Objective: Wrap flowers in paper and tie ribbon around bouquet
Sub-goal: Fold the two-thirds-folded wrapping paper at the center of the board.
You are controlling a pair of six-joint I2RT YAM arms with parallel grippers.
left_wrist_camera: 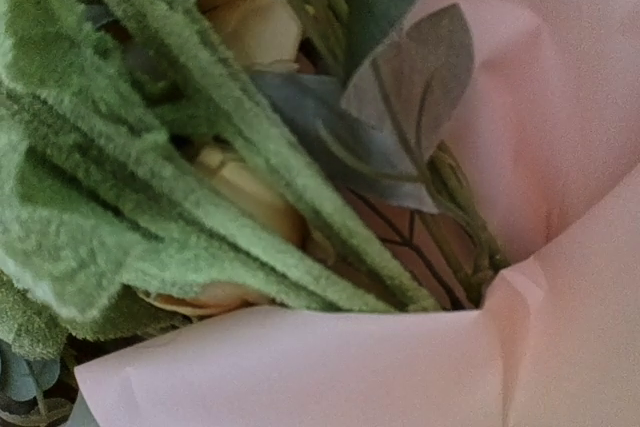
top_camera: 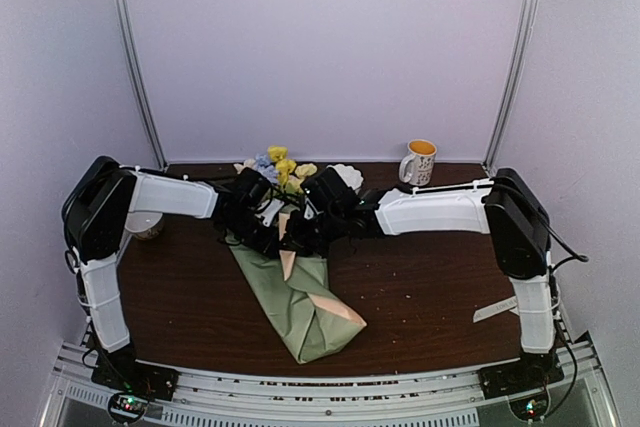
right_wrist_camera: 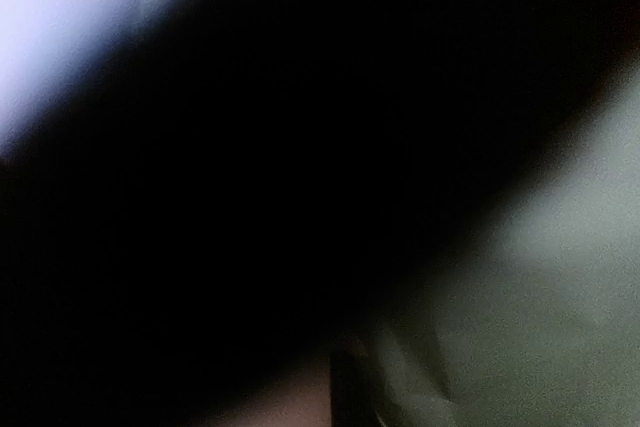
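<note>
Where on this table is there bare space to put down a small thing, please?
Two bare patches of dark brown wooden table: one between the long sage-green paper bouquet and the white right arm, one between the bouquet and the white left arm. Crowded: the far middle, where both arms meet by the pastel flowers.

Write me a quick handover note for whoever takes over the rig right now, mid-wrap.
Left gripper: at the cone's open end, among the stems; cannot tell if it is open or shut.
Right gripper: shut, at the paper's edge there; unclear whether it pinches the paper.
Paper: lies diagonally between the arms, green side out, folded into a loose cone around the flowers, blossoms at the far end.
Done: flowers mostly wrapped.
Left: secure the wrap and tie the ribbon; none shows around the cone.
</note>
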